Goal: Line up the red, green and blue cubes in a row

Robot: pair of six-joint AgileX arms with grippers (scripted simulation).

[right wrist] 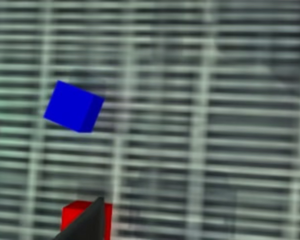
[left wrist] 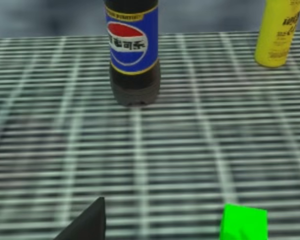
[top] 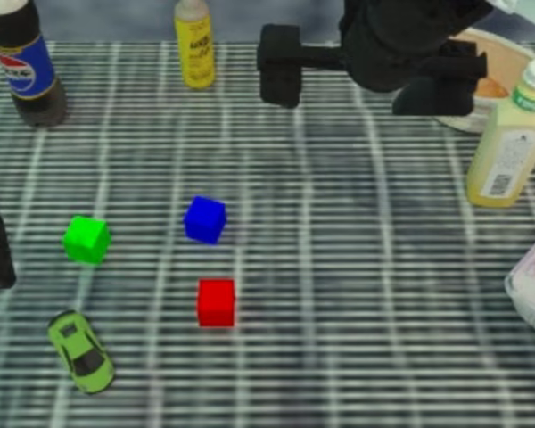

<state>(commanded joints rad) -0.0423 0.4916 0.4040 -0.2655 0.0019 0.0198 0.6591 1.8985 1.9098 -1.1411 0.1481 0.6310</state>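
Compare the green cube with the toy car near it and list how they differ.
The green cube is a plain, solid bright green block with flat faces; the toy car is a paler lime green, with dark windows and a long, rounded body. The green cube sits farther back on the table; the toy car lies nearer the front edge, angled diagonally. Both rest on the table's left side, apart from each other and untouched.

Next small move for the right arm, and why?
Probably lower the right gripper toward the blue cube: it hangs high at the table's far side, holding nothing, and the blue cube, red cube and green cube lie scattered, not in a row.
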